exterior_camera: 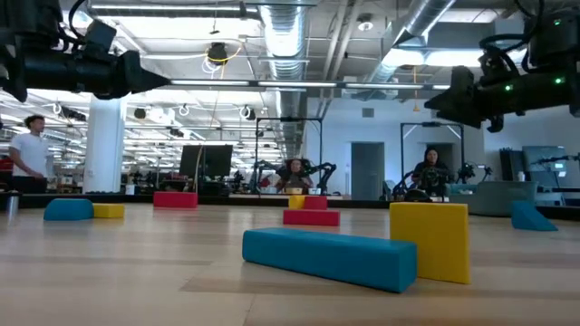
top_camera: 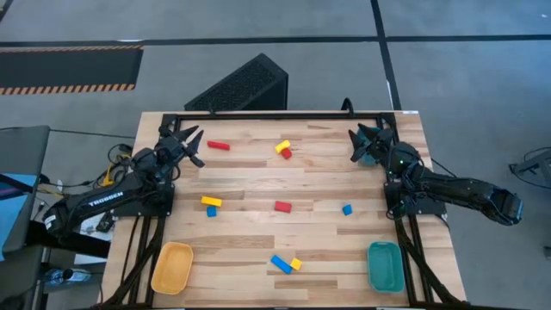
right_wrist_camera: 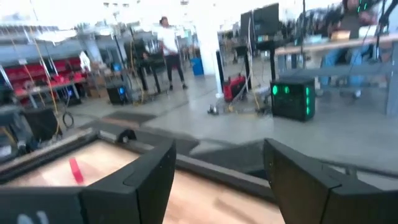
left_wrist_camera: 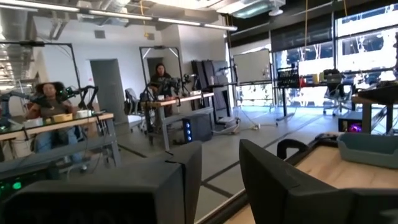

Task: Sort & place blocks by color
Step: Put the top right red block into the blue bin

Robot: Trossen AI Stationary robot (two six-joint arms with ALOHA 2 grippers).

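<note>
- Across the frame's centre in the high view, a wooden table [top_camera: 258, 185] carries scattered blocks, with a yellow tray [top_camera: 172, 267] at lower left and a teal tray [top_camera: 385, 265] at lower right.
- Upper left, the left gripper [top_camera: 191, 145] hovers with fingers spread, empty.
- Upper right, the right gripper [top_camera: 357, 143] hovers, fingers also spread, empty.
- Just right of the left gripper lies a red bar [top_camera: 218, 145], long axis left-right; that arm looks nearest.
- The other blocks sit well apart from both.

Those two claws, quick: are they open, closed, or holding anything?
Left gripper: open, holding nothing, above the table's far left corner.
Right gripper: open, holding nothing, above the far right corner.
</note>
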